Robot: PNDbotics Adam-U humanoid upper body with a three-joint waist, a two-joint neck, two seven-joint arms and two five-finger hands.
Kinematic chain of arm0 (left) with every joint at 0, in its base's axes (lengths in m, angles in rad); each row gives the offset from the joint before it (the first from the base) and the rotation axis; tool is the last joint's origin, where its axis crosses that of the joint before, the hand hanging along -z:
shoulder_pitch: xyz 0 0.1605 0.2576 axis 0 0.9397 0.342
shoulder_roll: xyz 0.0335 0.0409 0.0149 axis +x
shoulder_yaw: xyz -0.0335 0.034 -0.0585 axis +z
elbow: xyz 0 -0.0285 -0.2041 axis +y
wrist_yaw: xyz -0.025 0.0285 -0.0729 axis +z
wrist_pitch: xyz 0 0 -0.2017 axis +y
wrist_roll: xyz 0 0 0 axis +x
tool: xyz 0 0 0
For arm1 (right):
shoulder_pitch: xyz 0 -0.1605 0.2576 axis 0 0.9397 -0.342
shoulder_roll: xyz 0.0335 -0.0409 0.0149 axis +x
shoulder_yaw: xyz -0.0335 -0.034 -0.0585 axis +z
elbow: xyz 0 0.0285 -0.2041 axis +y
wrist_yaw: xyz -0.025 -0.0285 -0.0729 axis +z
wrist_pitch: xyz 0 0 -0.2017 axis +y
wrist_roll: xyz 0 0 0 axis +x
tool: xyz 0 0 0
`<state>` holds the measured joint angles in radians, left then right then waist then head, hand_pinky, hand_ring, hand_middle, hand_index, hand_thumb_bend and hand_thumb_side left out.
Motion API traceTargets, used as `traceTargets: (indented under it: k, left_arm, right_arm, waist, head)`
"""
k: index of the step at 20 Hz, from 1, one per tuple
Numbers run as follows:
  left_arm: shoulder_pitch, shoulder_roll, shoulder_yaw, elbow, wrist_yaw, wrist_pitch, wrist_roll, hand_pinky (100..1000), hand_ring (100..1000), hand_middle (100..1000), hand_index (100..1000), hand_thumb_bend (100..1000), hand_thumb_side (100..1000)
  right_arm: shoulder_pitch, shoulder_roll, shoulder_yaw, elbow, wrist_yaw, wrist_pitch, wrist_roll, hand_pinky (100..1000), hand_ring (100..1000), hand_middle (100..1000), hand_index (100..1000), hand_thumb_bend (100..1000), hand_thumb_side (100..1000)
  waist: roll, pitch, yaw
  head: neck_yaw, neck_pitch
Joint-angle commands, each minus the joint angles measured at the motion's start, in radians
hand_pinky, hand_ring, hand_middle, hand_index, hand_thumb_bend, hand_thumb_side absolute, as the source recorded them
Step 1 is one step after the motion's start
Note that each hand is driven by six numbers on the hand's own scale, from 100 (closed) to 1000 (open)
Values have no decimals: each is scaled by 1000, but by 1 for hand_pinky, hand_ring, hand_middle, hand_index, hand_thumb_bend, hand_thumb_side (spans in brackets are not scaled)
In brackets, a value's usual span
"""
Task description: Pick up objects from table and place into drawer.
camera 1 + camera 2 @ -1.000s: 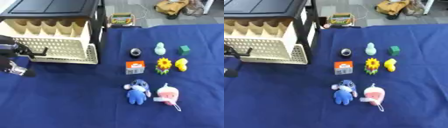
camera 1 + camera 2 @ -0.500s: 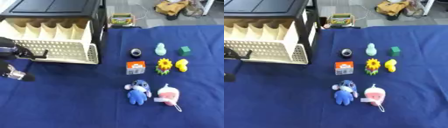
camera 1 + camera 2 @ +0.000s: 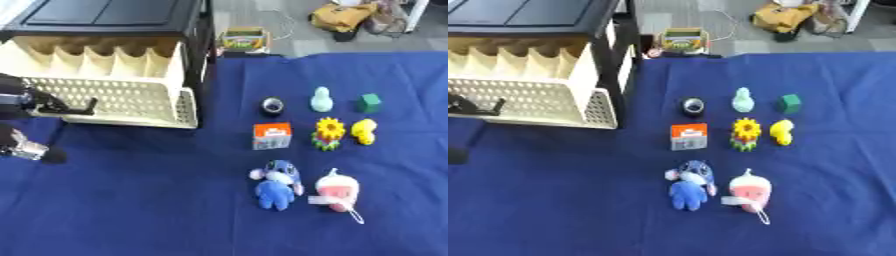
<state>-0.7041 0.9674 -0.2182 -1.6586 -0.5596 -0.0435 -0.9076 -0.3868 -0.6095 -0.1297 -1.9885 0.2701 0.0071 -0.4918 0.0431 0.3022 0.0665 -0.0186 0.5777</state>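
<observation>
Since 1 second ago the left hand has hardly moved, and the cream drawer is as far out as before. To that hand's right, well apart on the blue cloth, lie 8 things, the blue plush nearest.

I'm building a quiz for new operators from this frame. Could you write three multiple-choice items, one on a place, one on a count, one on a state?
1. Where is the green block?
A. far right of the back row
B. inside the drawer
C. beside the blue plush

2. How many plush toys lie in the front row?
A. one
B. two
C. four

3. What state is the cream drawer in?
A. shut
B. pulled open
C. lifted off

Answers:
1 A: it sits right of the pale green figure.
2 B: the blue plush and the pink plush.
3 B: it juts out from the black cabinet.
</observation>
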Motion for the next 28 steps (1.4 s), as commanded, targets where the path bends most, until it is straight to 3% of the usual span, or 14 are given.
traceTargets:
  k: [1, 14, 21, 28]
  left_arm:
    - [-13, 46, 34, -21, -7, 12, 1, 100, 100, 100, 1000, 646, 864]
    - [-17, 52, 114, -135, 55, 30, 1, 100, 100, 100, 990, 612, 867]
    - [-19, 35, 176, -213, 120, 38, 5, 100, 100, 100, 964, 554, 879]
    - [-9, 2, 261, -294, 214, 47, 89, 100, 100, 100, 923, 501, 882]
  right_arm:
    - [-10, -15, -14, -11, 1, 1, -4, 684, 681, 610, 787, 100, 973]
    - [-6, -18, -18, -11, 4, 4, -10, 685, 683, 612, 787, 100, 976]
    - [-7, -28, -23, -11, 8, 8, -19, 685, 686, 616, 787, 100, 984]
    - [-22, -97, -6, -11, 34, 42, -3, 688, 702, 629, 794, 116, 1000]
  waist:
    - [-2, -23, 0]
    - [-3, -32, 12]
    - [-4, -38, 17]
    - [-9, -43, 21]
  head:
    - [0, -11]
    - [-9, 2]
    - [-44, 17]
    - [-66, 28]
